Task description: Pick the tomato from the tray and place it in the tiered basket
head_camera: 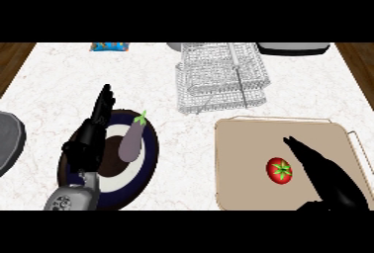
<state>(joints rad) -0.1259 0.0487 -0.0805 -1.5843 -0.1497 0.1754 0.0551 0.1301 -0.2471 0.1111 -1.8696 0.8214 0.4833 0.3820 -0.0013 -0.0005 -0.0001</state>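
A red tomato (278, 170) with a green stem lies on the beige tray (248, 148) at the right of the counter. My right hand (326, 173) hovers over the tray just right of the tomato, fingers straight and pointing toward the upper left, not touching it. The white wire tiered basket (220, 79) stands at the back, beyond the tray. My left hand (91, 136) rests open at the left, fingers up, over the edge of a dark plate.
A dark blue plate (142, 163) holds a purple eggplant (133, 138) at the left. A grey object (9, 141) sits at the far left edge. A blue packet (110, 47) and a dark grey appliance (292, 48) lie along the back.
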